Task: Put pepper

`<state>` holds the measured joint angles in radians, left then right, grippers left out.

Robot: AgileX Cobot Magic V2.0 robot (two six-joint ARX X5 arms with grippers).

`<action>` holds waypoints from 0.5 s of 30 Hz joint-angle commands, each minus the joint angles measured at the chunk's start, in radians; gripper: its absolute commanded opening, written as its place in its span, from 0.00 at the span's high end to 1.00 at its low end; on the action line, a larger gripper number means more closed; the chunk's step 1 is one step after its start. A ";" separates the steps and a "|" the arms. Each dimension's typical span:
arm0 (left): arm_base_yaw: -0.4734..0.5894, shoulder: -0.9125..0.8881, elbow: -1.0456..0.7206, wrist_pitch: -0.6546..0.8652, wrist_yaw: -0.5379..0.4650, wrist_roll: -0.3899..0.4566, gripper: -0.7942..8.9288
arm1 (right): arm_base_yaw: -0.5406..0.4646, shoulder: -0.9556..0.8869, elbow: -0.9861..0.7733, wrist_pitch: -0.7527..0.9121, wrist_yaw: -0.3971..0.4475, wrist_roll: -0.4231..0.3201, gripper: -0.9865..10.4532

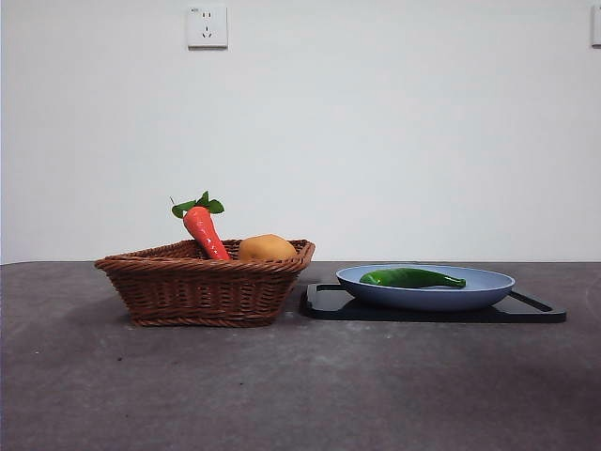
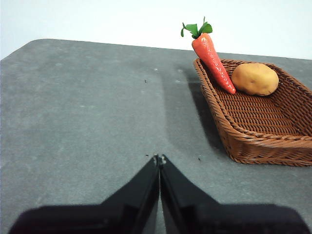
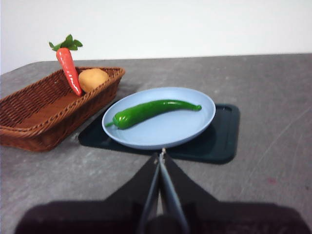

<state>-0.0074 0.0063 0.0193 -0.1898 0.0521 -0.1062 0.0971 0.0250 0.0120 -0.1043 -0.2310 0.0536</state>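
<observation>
Currently the glossy dark-green pepper (image 3: 148, 111) is lying on the shallow blue plate (image 3: 195, 129); both grippers are waiting pressed together, well clear of it.

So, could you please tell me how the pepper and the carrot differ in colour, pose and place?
The pepper is dark green; the carrot is red-orange with green leaves. The pepper lies flat on the blue plate; the carrot leans tip-down, propped against the wicker basket's rim. Both are long, tapered, and untouched by either end effector.
</observation>
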 commanded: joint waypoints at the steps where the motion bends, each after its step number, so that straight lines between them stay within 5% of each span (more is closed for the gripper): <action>1: 0.002 -0.003 -0.002 -0.010 0.003 -0.005 0.91 | 0.001 -0.014 -0.004 -0.030 0.004 0.013 0.90; 15: 0.002 -0.003 -0.002 -0.010 0.003 -0.005 0.91 | 0.001 -0.025 -0.004 -0.054 0.002 0.045 0.90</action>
<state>-0.0074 0.0063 0.0193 -0.1898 0.0525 -0.1059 0.0971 0.0036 0.0143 -0.1493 -0.2306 0.0875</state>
